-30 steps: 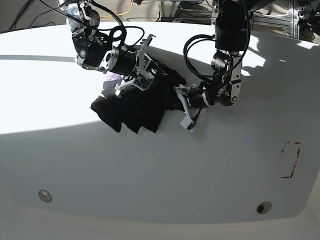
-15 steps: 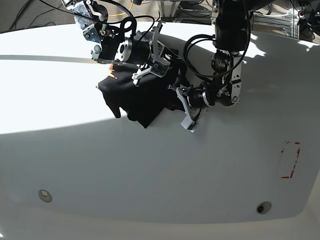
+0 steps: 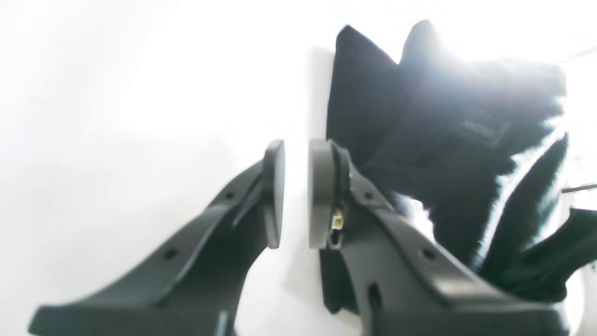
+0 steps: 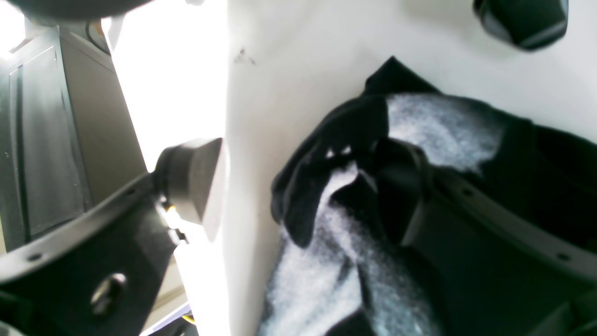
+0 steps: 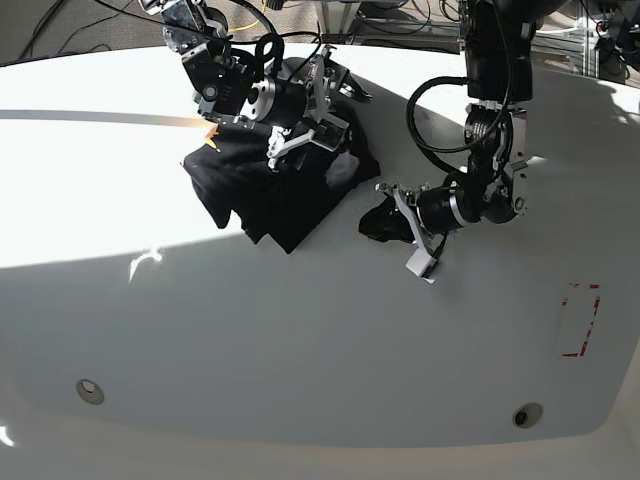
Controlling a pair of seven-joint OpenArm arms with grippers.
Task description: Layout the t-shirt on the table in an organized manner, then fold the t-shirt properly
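The black t-shirt (image 5: 260, 195) lies crumpled on the white table (image 5: 300, 340), with a bit of orange print at its left edge. A small black lobe at my left gripper (image 5: 415, 250) is part of the gripper itself. In the left wrist view that gripper (image 3: 296, 191) stands open by only a narrow gap, with bare table between the pads and the t-shirt (image 3: 419, 140) just right of the right finger. My right gripper (image 5: 322, 115) hangs over the top of the pile. In the right wrist view it (image 4: 298, 186) is wide open, its right finger resting in the bunched t-shirt (image 4: 443, 121).
A red dashed rectangle mark (image 5: 580, 320) sits near the table's right edge. Two round metal discs (image 5: 90, 390) (image 5: 527, 414) lie near the front edge. Cables and frame parts crowd the back edge behind both arms.
The right arm has moved toward the back right, and the t-shirt pile shifted with it. The left arm has swung right and forward, away from the main pile.
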